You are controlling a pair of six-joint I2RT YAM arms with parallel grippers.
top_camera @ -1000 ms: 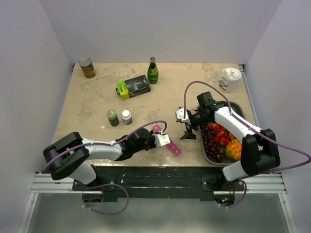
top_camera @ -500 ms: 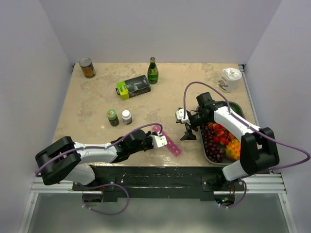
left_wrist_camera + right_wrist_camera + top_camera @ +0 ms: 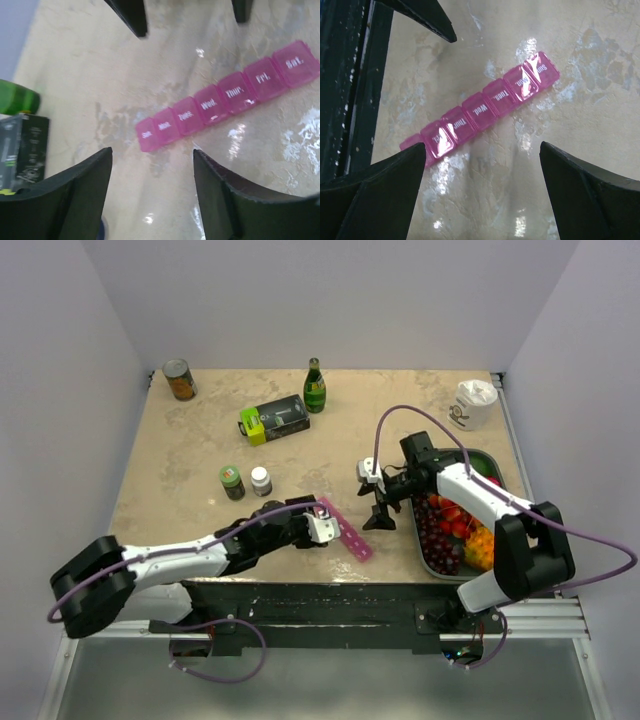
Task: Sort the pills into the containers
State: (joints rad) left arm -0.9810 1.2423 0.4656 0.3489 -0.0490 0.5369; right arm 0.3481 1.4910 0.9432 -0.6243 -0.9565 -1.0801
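The containers are one pink strip of day-labelled lidded compartments, lying flat near the table's front edge. The left wrist view shows the strip with all lids shut. My left gripper is open just left of the strip's Sun end. Its fingertips stop short of the strip and nothing lies between them. My right gripper hangs open to the right of the strip. Its jaws stand wide, and the strip lies just ahead of them. No pills are in view.
A dark fruit tray stands right of the right gripper. A white-capped bottle and a green-capped one stand behind the left arm. Farther back are a black-green box, a green bottle, a can and a white cup.
My left gripper has opened and let go of the strip's end, and the left arm has risen. The right gripper has shifted slightly left toward the strip.
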